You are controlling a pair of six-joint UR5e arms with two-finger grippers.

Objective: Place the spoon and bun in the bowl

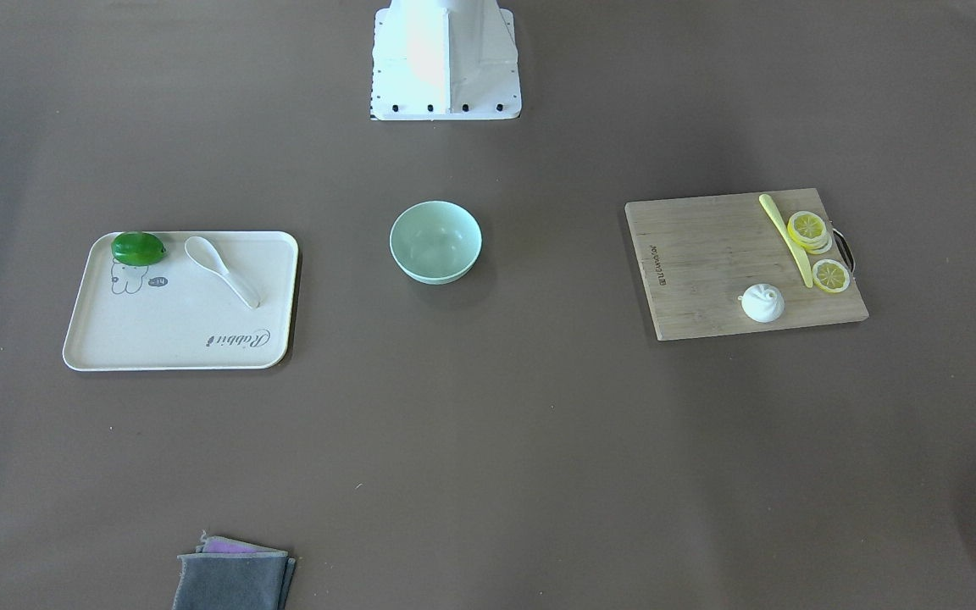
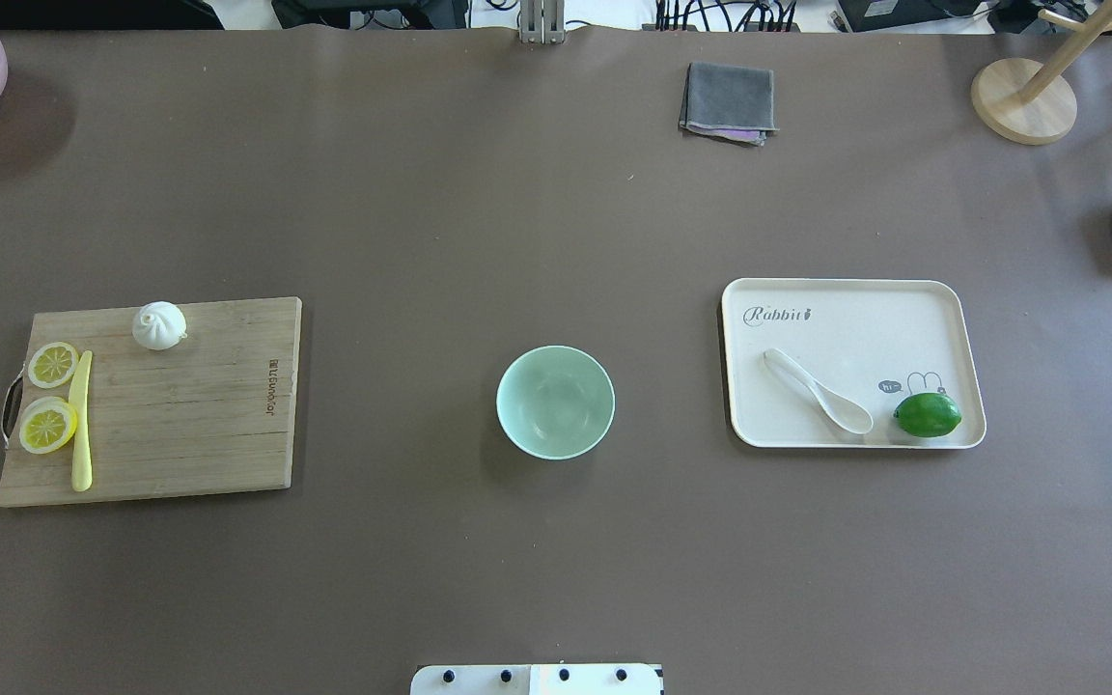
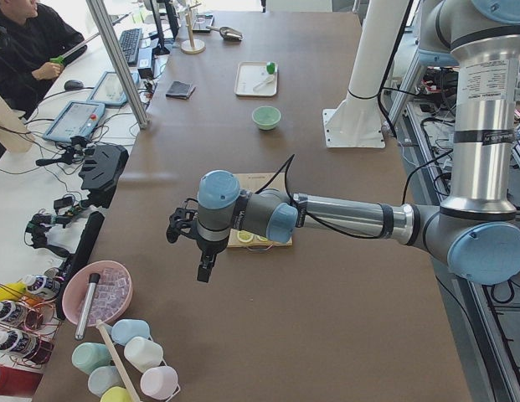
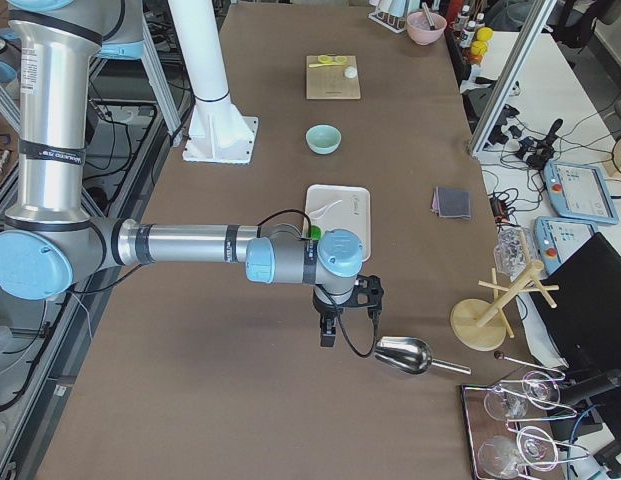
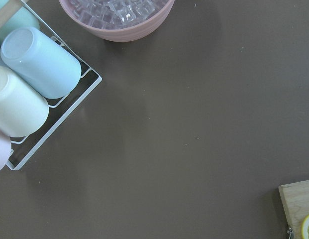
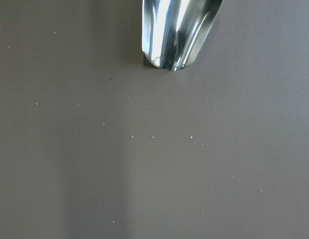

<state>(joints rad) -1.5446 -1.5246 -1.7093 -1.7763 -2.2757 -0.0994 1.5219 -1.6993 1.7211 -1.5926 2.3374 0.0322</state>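
Note:
The pale mint-green bowl (image 1: 435, 241) (image 2: 555, 402) stands empty at the table's middle. The white soup spoon (image 1: 221, 268) (image 2: 817, 391) lies on a cream tray (image 2: 855, 309) on my right side. The white pleated bun (image 1: 762, 302) (image 2: 159, 325) sits on a wooden cutting board (image 2: 180, 415) on my left side. My left gripper (image 3: 205, 270) hangs beyond the board's outer end, far from the bun. My right gripper (image 4: 328, 338) hangs past the tray, beside a metal scoop. Both show only in the side views, so I cannot tell whether they are open or shut.
A green lime (image 2: 927, 414) lies on the tray by the spoon's scoop. Lemon slices (image 2: 47, 425) and a yellow knife (image 2: 81, 421) lie on the board. A folded grey cloth (image 2: 728, 100), a metal scoop (image 6: 176, 30), a pink ice bowl (image 5: 117, 17) and racked cups (image 5: 40, 55) ring the table.

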